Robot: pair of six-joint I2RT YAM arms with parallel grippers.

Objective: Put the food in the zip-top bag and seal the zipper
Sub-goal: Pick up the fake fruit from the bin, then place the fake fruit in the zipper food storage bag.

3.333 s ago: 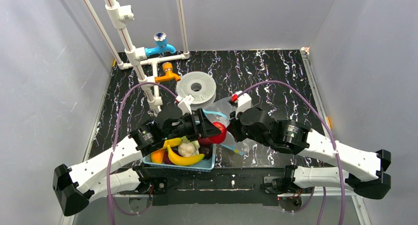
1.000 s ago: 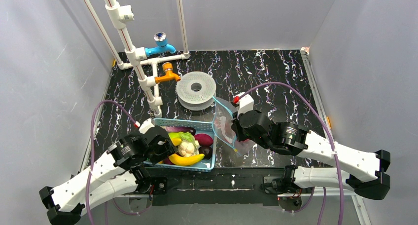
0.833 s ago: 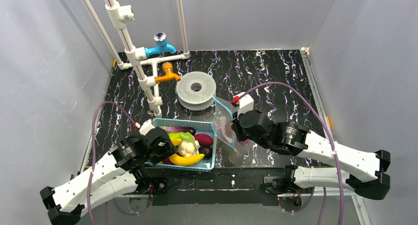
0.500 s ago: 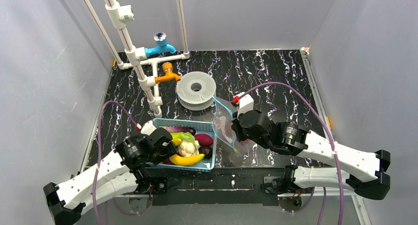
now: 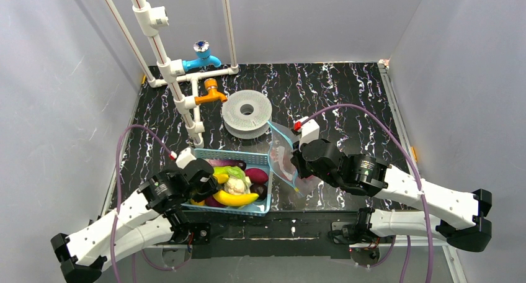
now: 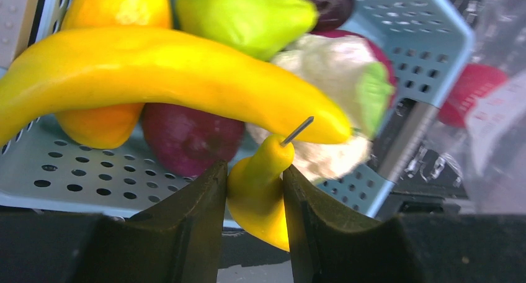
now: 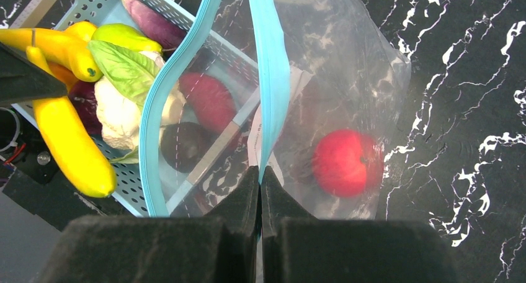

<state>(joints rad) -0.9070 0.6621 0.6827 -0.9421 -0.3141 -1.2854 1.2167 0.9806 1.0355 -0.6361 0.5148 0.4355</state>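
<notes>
We are pinching a small banana by its neck in our left gripper, over the basket's rim. Our right gripper is clamping the bag's blue zipper beside the basket, holding it open. The glossy, tapered neck may be slipping out on lifting.

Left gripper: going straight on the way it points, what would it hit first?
Left gripper holds a small banana in its jaws; straight ahead it would probably meet the long banana lying across the basket, though depth is uncertain.
</notes>
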